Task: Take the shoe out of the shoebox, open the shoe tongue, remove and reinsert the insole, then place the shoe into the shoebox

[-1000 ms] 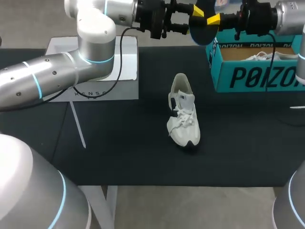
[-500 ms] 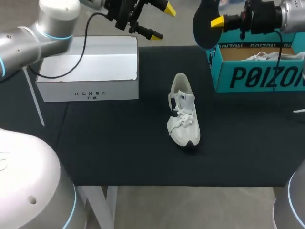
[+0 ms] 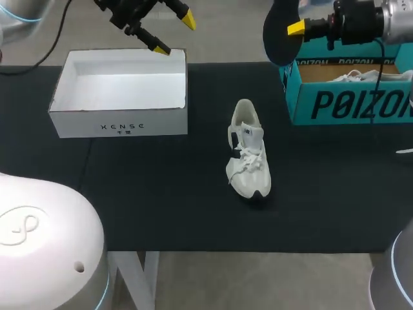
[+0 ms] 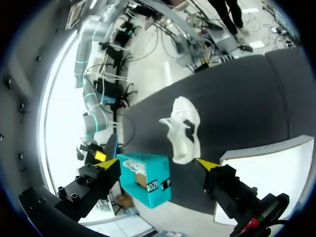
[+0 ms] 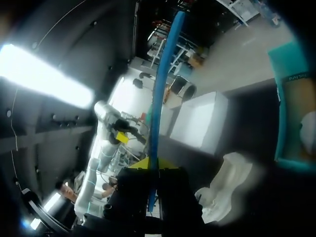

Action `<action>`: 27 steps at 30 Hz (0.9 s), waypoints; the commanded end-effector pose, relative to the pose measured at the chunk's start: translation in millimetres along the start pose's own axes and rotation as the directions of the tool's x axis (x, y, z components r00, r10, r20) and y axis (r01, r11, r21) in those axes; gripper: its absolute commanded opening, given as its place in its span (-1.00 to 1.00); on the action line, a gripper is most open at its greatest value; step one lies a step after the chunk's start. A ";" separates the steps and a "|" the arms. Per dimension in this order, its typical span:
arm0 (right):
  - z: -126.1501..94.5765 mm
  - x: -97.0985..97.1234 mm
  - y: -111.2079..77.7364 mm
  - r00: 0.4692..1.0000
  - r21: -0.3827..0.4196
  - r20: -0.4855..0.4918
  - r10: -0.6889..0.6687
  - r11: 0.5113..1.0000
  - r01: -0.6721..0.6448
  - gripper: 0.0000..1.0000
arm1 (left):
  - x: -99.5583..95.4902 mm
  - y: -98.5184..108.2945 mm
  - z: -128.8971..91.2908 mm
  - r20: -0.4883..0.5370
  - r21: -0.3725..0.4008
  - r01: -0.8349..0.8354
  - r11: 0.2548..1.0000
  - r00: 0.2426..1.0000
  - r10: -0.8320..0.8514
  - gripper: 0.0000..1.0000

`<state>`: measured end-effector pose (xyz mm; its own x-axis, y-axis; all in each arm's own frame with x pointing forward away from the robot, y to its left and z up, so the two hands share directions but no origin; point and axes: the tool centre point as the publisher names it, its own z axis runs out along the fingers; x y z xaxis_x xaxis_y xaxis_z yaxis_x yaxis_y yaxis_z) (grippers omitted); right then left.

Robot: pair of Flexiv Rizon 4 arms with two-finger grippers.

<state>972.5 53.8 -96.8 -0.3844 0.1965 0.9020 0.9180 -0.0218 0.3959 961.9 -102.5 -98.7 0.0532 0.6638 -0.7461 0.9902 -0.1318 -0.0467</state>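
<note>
Since a second ago your left arm has swung off the middle and out toward the left. Its left claw (image 3: pixel 174 34) has let go of the insole and now hangs released, fingers wide apart, over the far rim of the white shoebox (image 3: pixel 119 123). Your right arm has barely shifted. The black surface (image 3: pixel 161 206) carries everything. The white shoebox sits at its far left, open, nothing visible inside. The teal box (image 3: pixel 348 103) is at the far right, open too, with a second white shoe (image 3: pixel 352 76) in it. The shoe (image 3: pixel 247 155) stands on its sole mid-surface, between the two boxes and well apart from both, heel toward the far edge, dark toe toward the near edge, laces loose. The insole (image 3: pixel 276 32) is up in the air beyond the surface's far edge, just beside the teal box's left corner. The right claw (image 3: pixel 292 28) is grasping it. In the right wrist view it shows edge-on, a blue strip rising from between the fingers.
</note>
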 end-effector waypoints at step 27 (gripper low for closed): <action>4.3 -8.0 1.4 0.977 -0.057 0.082 -0.197 0.978 0.202 -1.00 | 55.6 -57.8 18.1 0.019 -0.297 0.110 0.948 0.994 -0.109 1.00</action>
<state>979.5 53.7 -106.0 -0.5476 0.2695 0.7921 0.8157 -0.0389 0.5772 907.7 -70.8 -148.8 -0.0581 0.6597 -0.7492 0.9876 0.1475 0.0533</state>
